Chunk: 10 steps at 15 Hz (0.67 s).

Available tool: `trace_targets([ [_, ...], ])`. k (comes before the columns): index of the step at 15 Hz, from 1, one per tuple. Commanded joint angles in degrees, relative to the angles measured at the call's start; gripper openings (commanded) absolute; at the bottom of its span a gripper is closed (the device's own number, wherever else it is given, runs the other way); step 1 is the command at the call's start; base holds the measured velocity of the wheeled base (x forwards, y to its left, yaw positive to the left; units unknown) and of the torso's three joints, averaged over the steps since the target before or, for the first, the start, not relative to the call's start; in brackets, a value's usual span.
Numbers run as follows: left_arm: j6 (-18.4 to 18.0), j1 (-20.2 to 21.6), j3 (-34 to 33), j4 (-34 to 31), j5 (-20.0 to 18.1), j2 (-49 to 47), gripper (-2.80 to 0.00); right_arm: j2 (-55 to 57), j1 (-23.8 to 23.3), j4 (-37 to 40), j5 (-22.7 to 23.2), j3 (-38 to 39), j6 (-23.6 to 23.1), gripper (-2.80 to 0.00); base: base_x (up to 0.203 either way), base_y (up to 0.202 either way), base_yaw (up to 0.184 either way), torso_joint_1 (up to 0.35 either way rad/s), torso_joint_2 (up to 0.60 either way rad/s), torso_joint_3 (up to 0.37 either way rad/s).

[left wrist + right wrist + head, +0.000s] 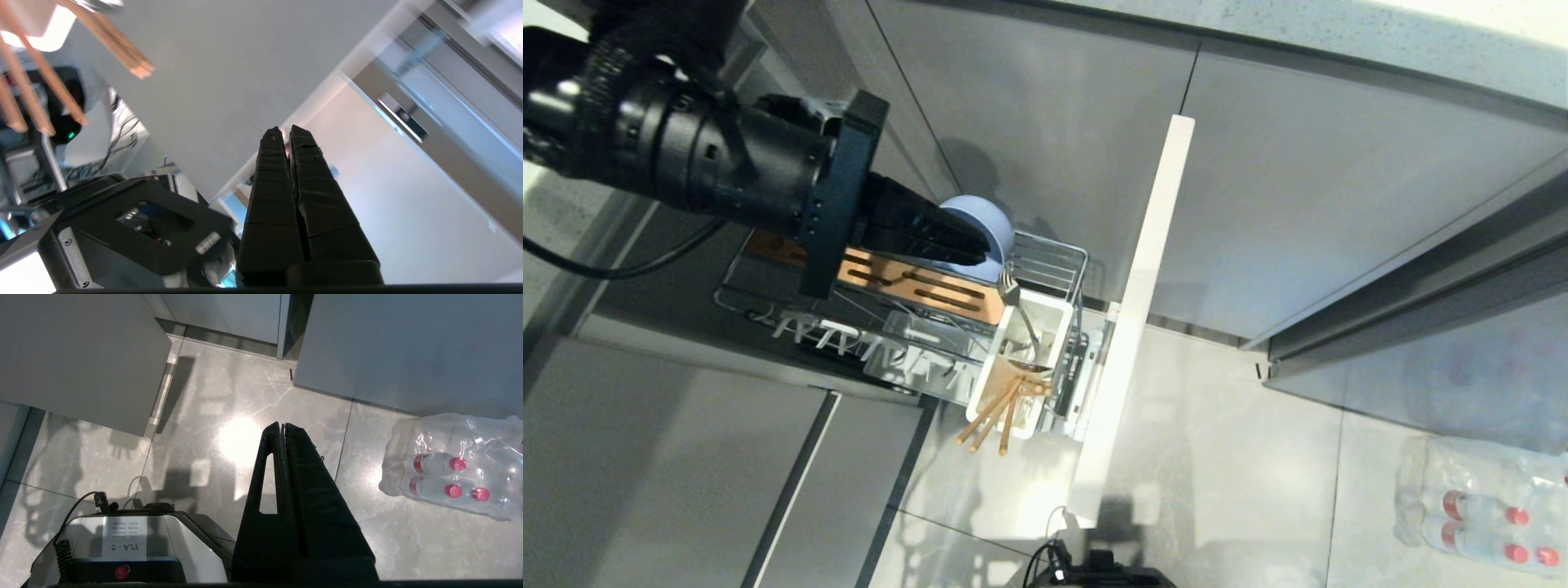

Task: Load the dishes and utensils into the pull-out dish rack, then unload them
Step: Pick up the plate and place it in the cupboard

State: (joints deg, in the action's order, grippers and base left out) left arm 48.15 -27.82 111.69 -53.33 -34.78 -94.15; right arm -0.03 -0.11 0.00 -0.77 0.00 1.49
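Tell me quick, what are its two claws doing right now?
Left gripper: closed, holding nothing, in front of the blue bowl.
Right gripper: closed, empty, parked over the floor.

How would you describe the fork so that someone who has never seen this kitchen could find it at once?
Find the pull-out dish rack drawn from the grey cabinets, then the white utensil cup at its front end. The fork stands in the cup's far end, tines up; it is silver metal, unlike the wooden chopsticks nearer.

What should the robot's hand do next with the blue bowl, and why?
Probably open the left gripper and ease onto the blue bowl's rim. Its fingers are shut and empty beside the bowl, which stands in the pull-out dish rack near the fork and chopsticks.
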Motion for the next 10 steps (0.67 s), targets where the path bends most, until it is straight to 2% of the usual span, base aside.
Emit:
trace_targets([
  [1, 0.26, -0.83, -0.03, -0.31, -0.20, 4.77, -2.80, 0.03, 0.02, 0.00, -0.02, 0.00, 0.01, -2.80, 0.000, 0.000, 0.000, 0.000, 0.00, 0.000],
  [8, -0.76, -3.70, -0.08, -0.12, -0.51, 17.59, -2.80, 0.03, 0.02, 0.00, -0.02, 0.00, 0.02, -2.80, 0.000, 0.000, 0.000, 0.000, 0.00, 0.000],
  [10, -3.67, -3.25, -0.15, -0.16, -0.54, 21.37, -2.80, 0.03, -0.05, 0.00, -0.02, 0.00, 0.04, -2.80, 0.000, 0.000, 0.000, 0.000, 0.00, 0.000],
])
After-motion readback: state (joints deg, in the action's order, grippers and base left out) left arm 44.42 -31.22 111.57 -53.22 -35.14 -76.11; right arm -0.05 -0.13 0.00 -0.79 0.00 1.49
